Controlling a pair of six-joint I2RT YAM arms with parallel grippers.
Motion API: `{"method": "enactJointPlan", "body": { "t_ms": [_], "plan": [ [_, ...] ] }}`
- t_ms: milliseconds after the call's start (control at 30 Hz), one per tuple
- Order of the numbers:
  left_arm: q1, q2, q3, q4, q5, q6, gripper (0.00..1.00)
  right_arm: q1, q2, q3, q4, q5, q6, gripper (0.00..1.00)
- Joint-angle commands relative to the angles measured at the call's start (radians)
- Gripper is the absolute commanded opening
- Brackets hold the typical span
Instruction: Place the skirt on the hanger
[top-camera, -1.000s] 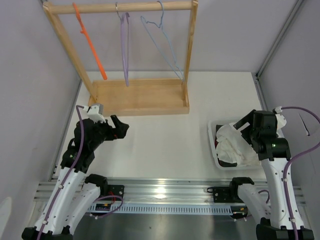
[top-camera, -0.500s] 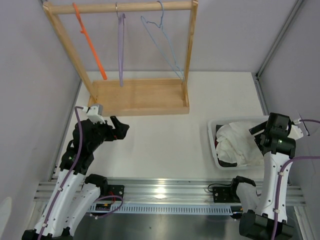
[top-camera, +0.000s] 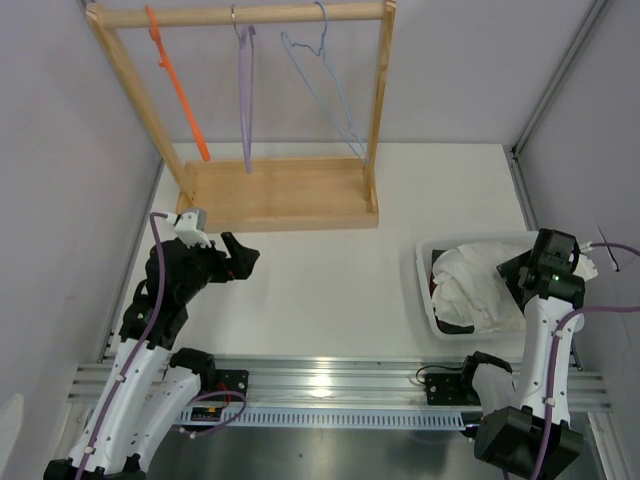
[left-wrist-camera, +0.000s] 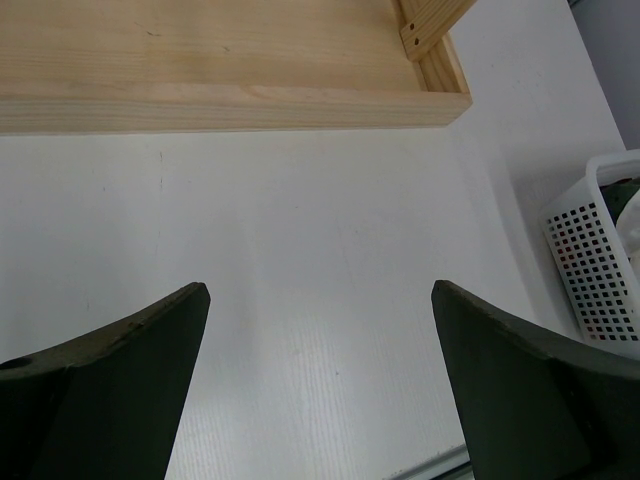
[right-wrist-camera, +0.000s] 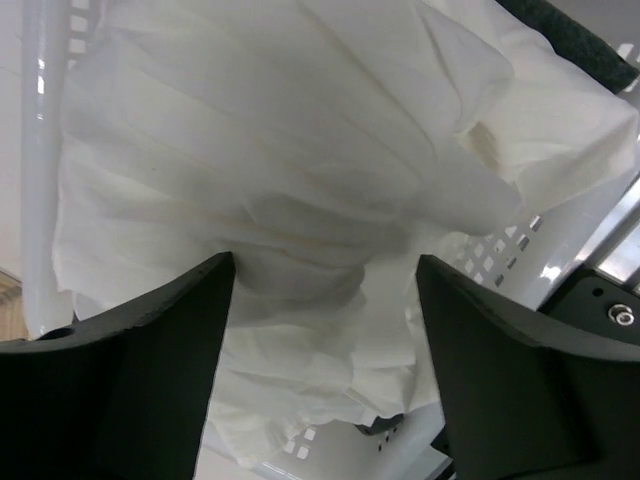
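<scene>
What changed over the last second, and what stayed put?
The right gripper swung rightward to the basket's right edge, open over the skirt, holding nothing. The purple and orange hangers swayed slightly. Left gripper and skirt stayed put.

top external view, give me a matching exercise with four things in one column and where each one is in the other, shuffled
Things:
1. skirt
2. orange hanger
3. left gripper
4. light blue hanger

Places:
a. hanging at the left end of the wooden rack
b. open over the bare table
c. bunched in the white basket
d. hanging nearest the rack's right post

Pairs: 1-c, 2-a, 3-b, 4-d
</scene>
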Motion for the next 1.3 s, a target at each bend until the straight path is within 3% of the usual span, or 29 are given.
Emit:
{"method": "enactJointPlan", "body": {
  "t_ms": [0, 133, 167, 200, 233, 433, 533, 633, 767, 1000, 1267],
  "plan": [
    [-0.005, 0.003, 0.000, 0.028, 0.004, 0.010, 0.99, -0.006, 0.006, -0.012, 0.078, -0.028, -0.030, 0.74],
    [-0.005, 0.009, 0.003, 0.022, -0.012, 0.010, 0.99, -0.006, 0.010, -0.033, 0.124, -0.062, -0.044, 0.44],
    [-0.005, 0.011, 0.003, 0.021, -0.013, 0.010, 0.99, -0.006, 0.010, -0.032, 0.144, -0.074, -0.047, 0.29],
    [-0.005, 0.012, 0.006, 0.021, -0.016, 0.010, 0.99, -0.006, 0.013, -0.027, 0.152, -0.082, -0.055, 0.21],
    [-0.005, 0.014, 0.004, 0.021, -0.016, 0.010, 0.99, -0.006, 0.021, -0.020, 0.156, -0.100, -0.059, 0.02],
    [-0.005, 0.035, 0.015, 0.024, -0.002, 0.010, 0.99, 0.022, 0.024, 0.101, 0.156, -0.178, -0.087, 0.00],
    [-0.006, 0.061, 0.024, 0.031, 0.030, 0.010, 0.99, 0.094, 0.036, 0.193, 0.141, -0.201, -0.079, 0.00],
    [-0.006, 0.095, 0.046, 0.038, 0.085, 0.022, 0.99, 0.245, 0.067, 0.278, 0.130, -0.174, -0.058, 0.00],
    [-0.011, 0.101, 0.075, 0.033, 0.099, 0.027, 0.99, 0.576, 0.120, 0.356, 0.124, -0.029, 0.014, 0.00],
    [-0.016, 0.116, 0.124, 0.018, 0.108, 0.028, 0.99, 1.050, 0.320, 0.509, 0.119, 0.211, 0.083, 0.00],
    [-0.022, 0.116, 0.124, 0.007, 0.108, 0.019, 0.98, 1.277, 0.607, 0.661, 0.202, 0.219, 0.057, 0.00]
  ]
}}
